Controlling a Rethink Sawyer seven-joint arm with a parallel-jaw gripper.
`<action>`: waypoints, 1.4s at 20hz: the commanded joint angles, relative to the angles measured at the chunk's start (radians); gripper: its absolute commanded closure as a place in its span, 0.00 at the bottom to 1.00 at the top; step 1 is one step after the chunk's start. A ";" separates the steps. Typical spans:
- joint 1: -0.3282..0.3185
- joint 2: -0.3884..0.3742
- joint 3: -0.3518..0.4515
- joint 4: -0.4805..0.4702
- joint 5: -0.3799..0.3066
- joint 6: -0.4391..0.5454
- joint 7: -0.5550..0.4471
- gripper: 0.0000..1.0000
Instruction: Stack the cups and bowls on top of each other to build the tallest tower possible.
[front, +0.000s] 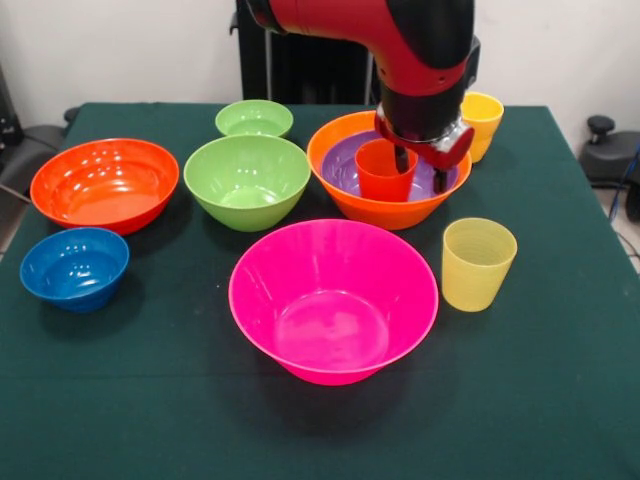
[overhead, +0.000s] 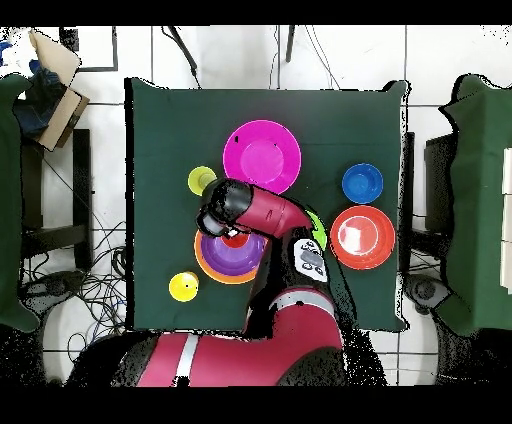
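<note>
Two green bowls (front: 247, 180) sit at nine o'clock of the tower (front: 388, 170). Its red-orange cup (front: 385, 170) stands upright in purple; the gripper (front: 420, 165) is open at its rim.

Landmark: pink bowl (overhead: 262, 155), near table (overhead: 160, 130) centre. Blue bowl (overhead: 362, 183) to its right, red-orange bowl (overhead: 362, 237) below-right. Yellow cup (overhead: 201, 180) just left. Orange bowl (overhead: 212, 270) w/ purple bowl (overhead: 236, 255) inside sits below, partly under arm (overhead: 270, 215). 2nd yellow cup (overhead: 183, 287) further below-left.
</note>
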 joint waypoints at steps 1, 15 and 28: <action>0.027 -0.031 0.060 0.010 0.033 0.017 0.146 0.00; 0.059 -0.139 -0.046 -0.024 -0.007 0.151 0.160 0.00; 0.013 -0.256 -0.117 -0.088 -0.126 0.081 -0.035 0.00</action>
